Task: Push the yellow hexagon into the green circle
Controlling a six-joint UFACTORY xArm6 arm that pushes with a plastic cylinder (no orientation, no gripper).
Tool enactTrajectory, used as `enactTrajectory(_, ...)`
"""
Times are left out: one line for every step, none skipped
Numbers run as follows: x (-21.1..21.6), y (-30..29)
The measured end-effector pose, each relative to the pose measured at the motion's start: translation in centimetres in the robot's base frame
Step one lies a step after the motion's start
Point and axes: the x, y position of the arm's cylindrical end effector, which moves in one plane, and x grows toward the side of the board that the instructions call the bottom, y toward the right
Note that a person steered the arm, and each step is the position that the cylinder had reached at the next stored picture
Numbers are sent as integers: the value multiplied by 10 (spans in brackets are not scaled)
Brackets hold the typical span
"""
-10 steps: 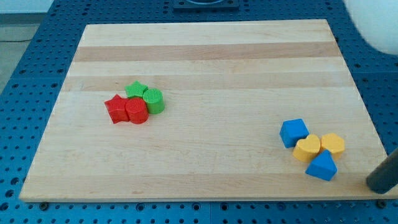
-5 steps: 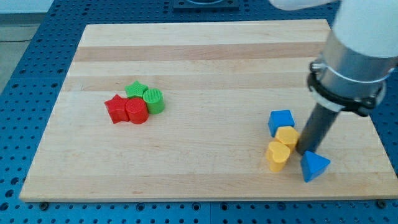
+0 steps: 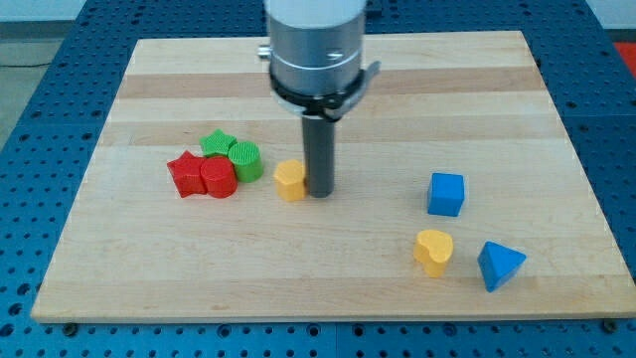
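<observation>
The yellow hexagon [image 3: 289, 180] sits on the wooden board, a short gap to the right of the green circle [image 3: 244, 160]. My tip [image 3: 319, 193] touches the hexagon's right side. The green circle is in a cluster with a green star [image 3: 217, 144], a red circle [image 3: 218, 178] and a red star [image 3: 185, 173] at the view's left.
A blue cube [image 3: 446, 193], a yellow heart [image 3: 433, 251] and a blue triangle [image 3: 500, 265] lie spread out at the view's lower right. The wooden board [image 3: 328, 80] rests on a blue perforated table.
My tip has swept from the lower right to the board's middle, pushing the yellow hexagon left, close to the green circle. The blue cube, yellow heart and blue triangle were knocked apart.
</observation>
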Motion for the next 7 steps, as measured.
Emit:
enactTrajectory(4,-20)
enactTrajectory(5,-40)
enactTrajectory(4,-68)
enactTrajectory(-9,-84)
enactTrajectory(-34,-84)
enactTrajectory(-59,-84)
enactTrajectory(-84,-84)
